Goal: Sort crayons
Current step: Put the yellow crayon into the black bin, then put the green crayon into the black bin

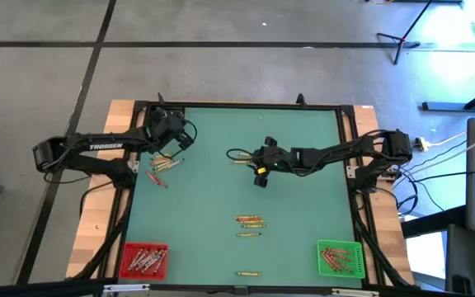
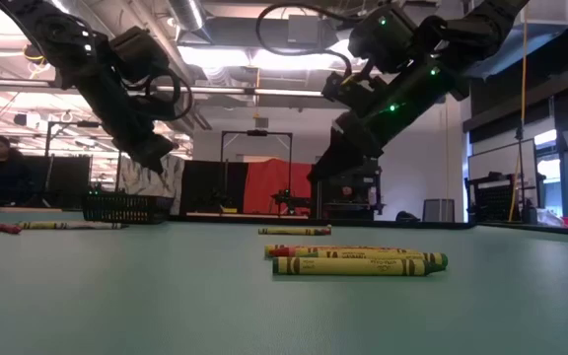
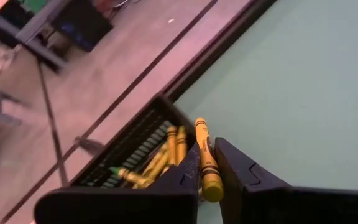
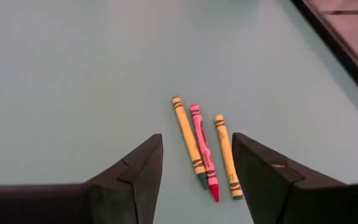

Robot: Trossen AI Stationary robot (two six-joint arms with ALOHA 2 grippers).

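Note:
My left gripper (image 3: pixel 209 163) is shut on a yellow crayon (image 3: pixel 202 138) at the table's far left (image 1: pixel 170 132), just over a black bin (image 3: pixel 132 155) that holds several yellow crayons. My right gripper (image 4: pixel 196 163) is open and empty above the middle of the mat (image 1: pixel 261 172). Ahead of its fingers, two yellow crayons (image 4: pixel 187 132) and a red one (image 4: pixel 202 149) lie flat, side by side. More crayons (image 1: pixel 165 163) lie on the mat near the left gripper and toward the near edge (image 1: pixel 250 221). My left gripper pinches the yellow crayon between its two fingers, on the wrapped half toward its blunt end (image 3: pixel 207 174). The crayon lies along the fingers, and its pointed end (image 3: pixel 199 122) sticks out past the fingertips. It is lifted clear, over the edge of the black bin.
A red bin (image 1: pixel 144 259) and a green bin (image 1: pixel 340 257), both holding crayons, stand at the near left and near right corners. A single crayon (image 1: pixel 248 273) lies by the near edge. In the low view, yellow crayons (image 2: pixel 358 262) lie close in front.

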